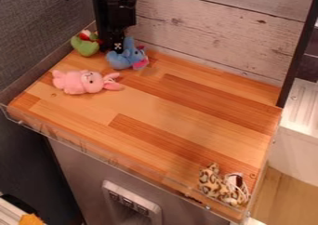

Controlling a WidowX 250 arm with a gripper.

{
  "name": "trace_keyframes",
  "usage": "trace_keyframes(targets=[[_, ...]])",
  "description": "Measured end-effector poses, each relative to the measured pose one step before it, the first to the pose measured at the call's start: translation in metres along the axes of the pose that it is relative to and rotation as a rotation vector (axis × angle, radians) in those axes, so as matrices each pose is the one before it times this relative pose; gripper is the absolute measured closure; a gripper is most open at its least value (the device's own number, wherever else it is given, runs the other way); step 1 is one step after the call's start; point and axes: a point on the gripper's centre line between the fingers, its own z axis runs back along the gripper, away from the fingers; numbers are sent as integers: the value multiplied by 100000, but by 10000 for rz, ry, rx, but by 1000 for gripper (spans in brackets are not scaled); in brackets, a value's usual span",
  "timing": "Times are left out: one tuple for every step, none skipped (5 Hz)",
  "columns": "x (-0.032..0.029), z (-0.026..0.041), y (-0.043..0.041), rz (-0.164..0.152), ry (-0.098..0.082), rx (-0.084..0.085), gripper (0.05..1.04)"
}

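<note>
The black gripper (pixel 116 47) hangs at the back of the wooden counter (pixel 180 105), right beside the blue plush toy (pixel 119 60), which sits before the whitewashed plank wall (pixel 186 26). Whether the jaws are parted, closed or grasping the blue toy, I cannot tell; nor can I tell whether they touch it. The green toy (pixel 86 46) is just left of the blue toy, on the gripper's other side. The pink rabbit (pixel 81 82) lies in front of the blue toy and a little left, its ears pointing right. The spotted toy (pixel 212 182), with pale strings (pixel 236 184) by it, is well apart from the blue toy, at the near right corner.

Working beside the blue toy calls for slow, upright moves, since the green toy is near enough to be bumped. A grip around its thick body should hold better than one on an ear, as plush gives and may twist. The wall behind it leaves little room for tilting.
</note>
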Motion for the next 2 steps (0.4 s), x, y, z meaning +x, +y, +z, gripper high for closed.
trace_keyframes(targets=[[-37,-32,-125,258,-11,29,1023],[-39,64,24,389,-20,8,1024]])
